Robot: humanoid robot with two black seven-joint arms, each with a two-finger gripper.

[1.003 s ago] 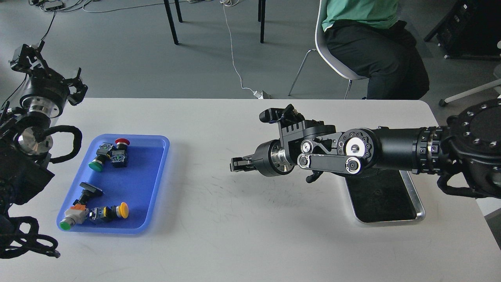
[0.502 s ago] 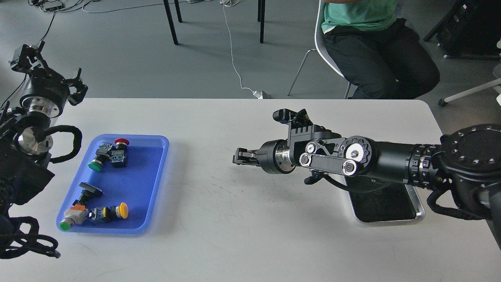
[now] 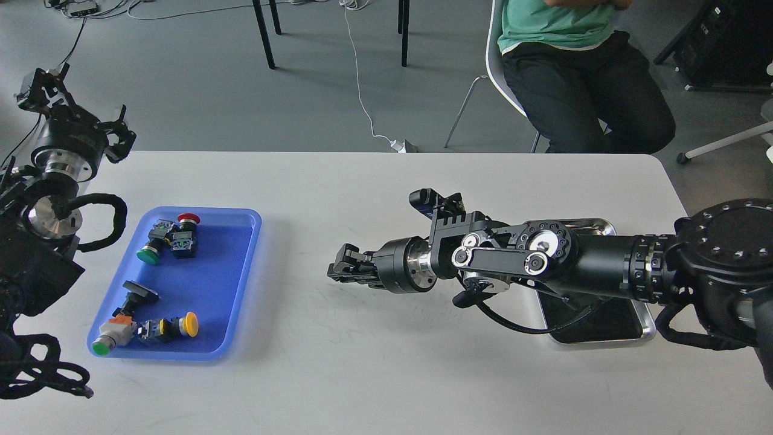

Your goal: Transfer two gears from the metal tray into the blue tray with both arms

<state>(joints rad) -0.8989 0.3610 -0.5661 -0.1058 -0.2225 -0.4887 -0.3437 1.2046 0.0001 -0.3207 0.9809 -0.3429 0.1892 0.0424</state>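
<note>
The blue tray (image 3: 217,284) lies at the table's left and holds several coloured-cap push-button switches (image 3: 166,237). The metal tray (image 3: 649,329) lies at the right, mostly hidden under my right arm. Its visible dark floor shows no gears. I see no gears in the blue tray or anywhere else in view. My right gripper (image 3: 343,269) reaches left over the bare table between the trays. Its dark fingers lie close together, and I cannot make out anything between them. My left gripper (image 3: 115,133) is raised at the table's far left corner, seen dark and side-on.
A person sits on a white chair (image 3: 501,78) beyond the table's far edge. Black table legs (image 3: 266,36) and a white cable (image 3: 362,90) are on the floor behind. My left arm's cable loops (image 3: 102,223) hang just left of the blue tray.
My right arm has swung left, carrying its gripper away from the metal tray toward the blue tray. More of the metal tray's far rim now shows. The left arm has not moved.
</note>
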